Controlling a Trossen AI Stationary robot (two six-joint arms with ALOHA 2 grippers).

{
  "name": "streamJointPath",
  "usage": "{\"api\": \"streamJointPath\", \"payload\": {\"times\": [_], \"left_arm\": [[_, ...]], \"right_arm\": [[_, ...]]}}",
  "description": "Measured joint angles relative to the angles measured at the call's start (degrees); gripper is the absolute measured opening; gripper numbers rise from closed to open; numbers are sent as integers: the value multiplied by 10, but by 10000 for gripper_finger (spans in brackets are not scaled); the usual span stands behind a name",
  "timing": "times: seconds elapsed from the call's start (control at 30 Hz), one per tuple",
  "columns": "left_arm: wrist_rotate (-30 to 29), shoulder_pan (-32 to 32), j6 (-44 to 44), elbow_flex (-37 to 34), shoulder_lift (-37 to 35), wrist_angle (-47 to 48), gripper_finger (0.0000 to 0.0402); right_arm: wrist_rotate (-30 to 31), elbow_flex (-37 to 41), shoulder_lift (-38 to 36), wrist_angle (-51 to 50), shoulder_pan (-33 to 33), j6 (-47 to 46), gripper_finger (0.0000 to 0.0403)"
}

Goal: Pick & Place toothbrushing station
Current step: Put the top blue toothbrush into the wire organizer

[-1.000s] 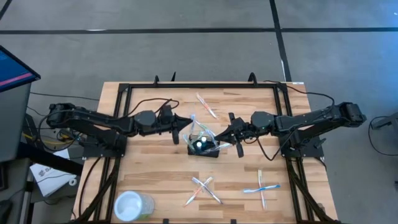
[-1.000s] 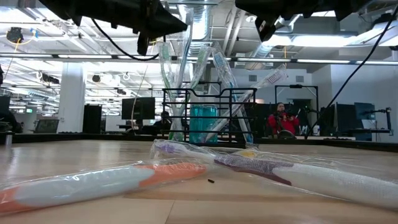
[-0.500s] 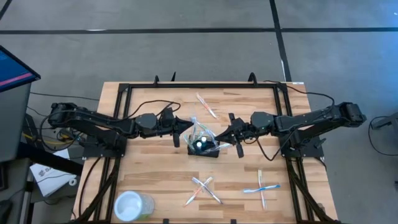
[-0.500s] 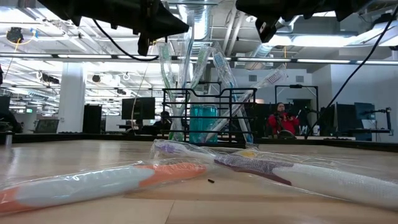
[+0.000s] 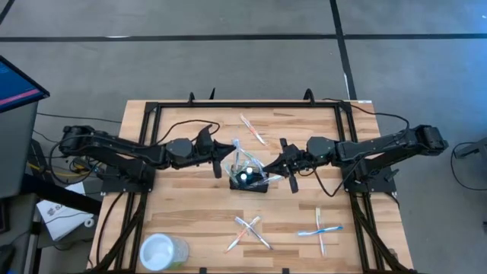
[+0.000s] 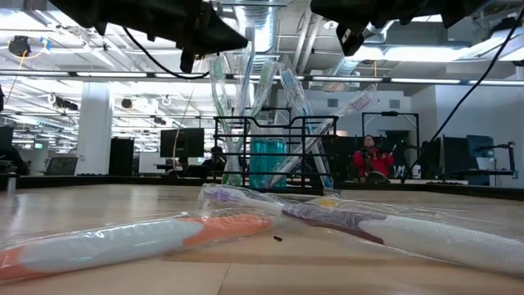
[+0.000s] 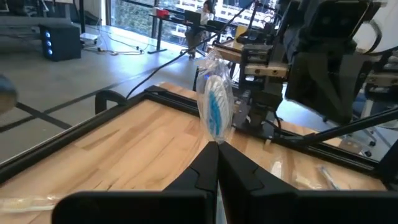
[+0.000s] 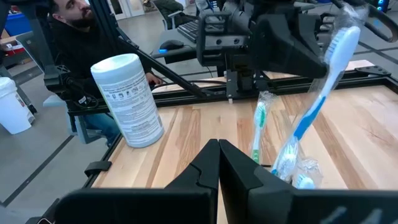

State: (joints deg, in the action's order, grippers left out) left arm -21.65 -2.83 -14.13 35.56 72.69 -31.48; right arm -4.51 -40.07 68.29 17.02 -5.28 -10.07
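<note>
The toothbrushing station, a black wire-mesh caddy (image 5: 249, 181) (image 6: 270, 152), stands mid-table with several wrapped toothbrushes leaning out of it. My left gripper (image 5: 230, 157) (image 7: 216, 144) reaches in level from the table's left and is shut at a wrapped blue-bristled toothbrush (image 7: 216, 109), just above the caddy's left side. My right gripper (image 5: 271, 166) (image 8: 218, 143) reaches in from the right. It is shut with nothing between its fingers, just off the caddy's right side. My left gripper pinches the wrapped toothbrush just below its head (image 7: 216, 138) between its two fingertips, coming level from the table's left. The head stands upright above the fingers. The fingers hide the handle below them.
Loose wrapped toothbrushes lie at the far middle (image 5: 253, 129), the near middle (image 5: 247, 232) and the near right (image 5: 319, 230). A white labelled canister stands at the near left. A black frame rail (image 5: 243, 105) edges the table. A seated person shows beyond it.
My left gripper has rolled a little about the line it points along, staying in place and shut. The caddy and my right gripper have kept still.
</note>
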Motion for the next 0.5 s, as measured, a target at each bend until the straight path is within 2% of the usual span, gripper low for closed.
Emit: {"api": "streamJointPath", "payload": {"times": [0.5], "left_arm": [[-7,-12,-47,-63,13,-51,0]], "right_arm": [[0,0,0,-4,-3,1,0]]}}
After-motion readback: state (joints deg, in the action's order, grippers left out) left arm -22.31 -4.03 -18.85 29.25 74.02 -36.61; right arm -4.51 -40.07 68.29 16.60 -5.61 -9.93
